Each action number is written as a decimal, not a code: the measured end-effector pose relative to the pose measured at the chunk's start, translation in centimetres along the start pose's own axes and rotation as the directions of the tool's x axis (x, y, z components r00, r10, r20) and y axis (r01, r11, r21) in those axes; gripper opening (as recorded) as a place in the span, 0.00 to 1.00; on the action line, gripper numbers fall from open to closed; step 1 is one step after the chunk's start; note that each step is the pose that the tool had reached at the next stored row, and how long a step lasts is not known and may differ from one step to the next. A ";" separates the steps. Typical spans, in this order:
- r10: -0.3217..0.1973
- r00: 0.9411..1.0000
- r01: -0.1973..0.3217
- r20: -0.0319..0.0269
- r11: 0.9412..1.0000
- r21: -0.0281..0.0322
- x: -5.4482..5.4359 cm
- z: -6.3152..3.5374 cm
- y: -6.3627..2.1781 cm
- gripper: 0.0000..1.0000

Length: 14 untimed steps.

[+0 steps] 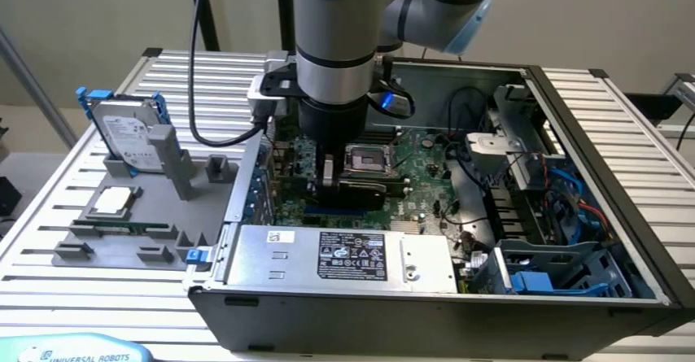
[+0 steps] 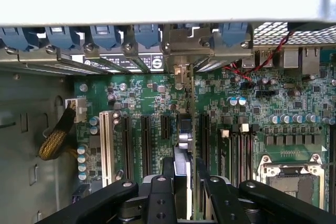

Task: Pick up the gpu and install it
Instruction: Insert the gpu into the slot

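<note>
Tool (image 1: 345, 189) fingers reach down into the open computer case (image 1: 608, 215) in the exterior view, hanging from the grey arm (image 1: 338, 45) over the green motherboard (image 1: 418, 163), just beside the CPU socket (image 1: 369, 160) on that view's left. The gpu (image 1: 365, 192) shows as a dark slab between the fingers, low against the board. A power supply (image 1: 342, 258) lies along the case's near side. Outside the case, on the exterior view's left, a grey fixture (image 1: 130, 232) sits on the slatted table (image 1: 65, 289), carrying an upright hard drive (image 1: 125, 130) with blue rails and a small square CPU chip (image 1: 113, 202).

From the wrist view, the tool (image 2: 185, 182) is clenched on the gpu (image 2: 184, 145), seen edge-on as a thin card running between the two black fingers (image 2: 165, 192) toward the case's rear wall. Its silver bracket (image 2: 181, 51) stands at the rear slot openings, among the blue slot latches (image 2: 147, 35). The card lines up along the black expansion slots (image 2: 146, 140) on the motherboard (image 2: 273, 103). Whether it is fully seated cannot be told.
</note>
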<state>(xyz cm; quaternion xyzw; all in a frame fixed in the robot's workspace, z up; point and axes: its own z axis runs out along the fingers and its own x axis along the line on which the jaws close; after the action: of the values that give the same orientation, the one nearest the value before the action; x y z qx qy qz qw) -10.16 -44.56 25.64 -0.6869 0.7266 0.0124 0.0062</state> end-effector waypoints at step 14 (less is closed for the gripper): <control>0.000 1.000 0.000 0.001 1.000 0.000 -0.1 0.49 0.00 0.27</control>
<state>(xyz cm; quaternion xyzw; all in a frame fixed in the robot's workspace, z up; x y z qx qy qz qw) -10.15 -44.49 25.14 -0.6869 0.7266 0.0126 0.0064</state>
